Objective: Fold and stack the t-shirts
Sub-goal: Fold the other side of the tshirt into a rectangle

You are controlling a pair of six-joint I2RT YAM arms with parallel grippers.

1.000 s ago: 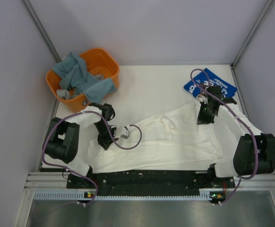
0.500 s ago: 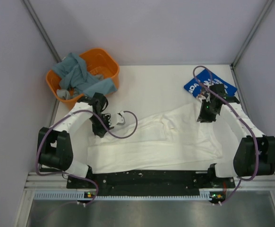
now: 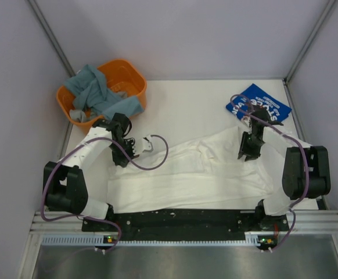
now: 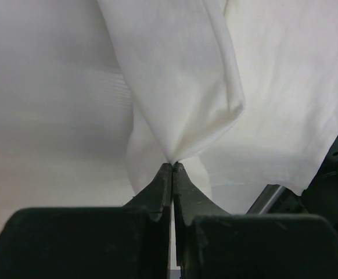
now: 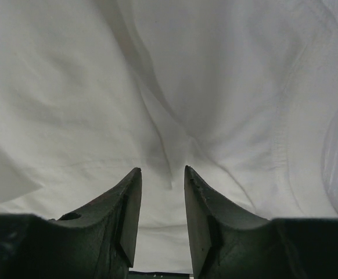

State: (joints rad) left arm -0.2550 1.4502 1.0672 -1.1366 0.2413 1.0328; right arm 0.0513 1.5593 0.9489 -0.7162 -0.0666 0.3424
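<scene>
Since a second ago the left gripper (image 4: 172, 165) has lifted a little toward the table's (image 3: 186, 104) far side, clenched on a thin fold of the white shirt (image 3: 192, 174). The right gripper (image 5: 162, 170) has let go, jaws parted just above the cloth. The white shirt lies spread along the near edge and the blue shirt (image 3: 262, 103) sits at the far-right corner.

Risk: with the right side unpinned, a further pull could drag or bunch the whole shirt, or the thin pinch could slip.

The blue shirt's white lettering is too small to read; no other labels.

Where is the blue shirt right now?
In the top view, the blue shirt lies at the far right corner of the table, just beyond the right gripper and the white shirt.
</scene>
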